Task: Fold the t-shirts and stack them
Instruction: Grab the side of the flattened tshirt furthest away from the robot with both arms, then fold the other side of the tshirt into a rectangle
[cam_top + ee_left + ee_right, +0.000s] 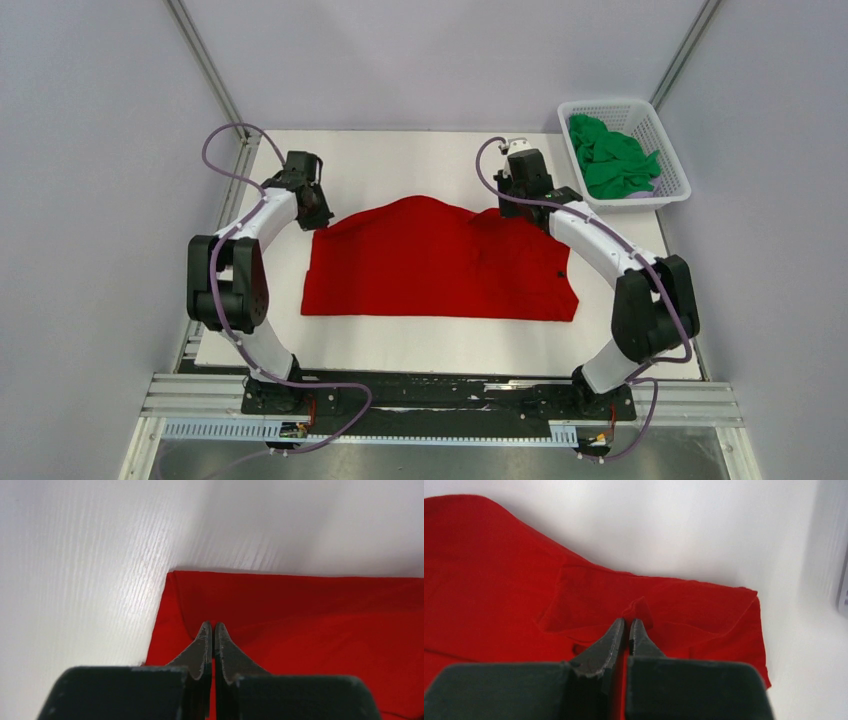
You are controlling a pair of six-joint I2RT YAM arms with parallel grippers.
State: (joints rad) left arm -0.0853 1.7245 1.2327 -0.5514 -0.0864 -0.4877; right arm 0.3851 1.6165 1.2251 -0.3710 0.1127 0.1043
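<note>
I have the red tee (440, 262) spread across the middle of the white table (400, 160), between the two arms. It is plain, bright red and folded into a wide band. The near edge runs straight, while the far edge humps up in the middle and drops toward both ends. My right wrist view shows a sleeve flap folded over the body, with soft creases around it.

The left gripper (212, 627) sits at the tee's far left corner. Its jaws are pressed together with the tips above the cloth, where a crease runs in from the edge. I cannot tell whether any cloth is caught between them.

The right gripper (627, 625) is at the far right end of the tee. Its jaws are squeezed together too, and a small peak of red cloth stands up right at the tips, so it is pinching the tee there.

The green tee (610, 160) lies crumpled in the basket (672, 150) at the far right corner, well apart from the red one.
</note>
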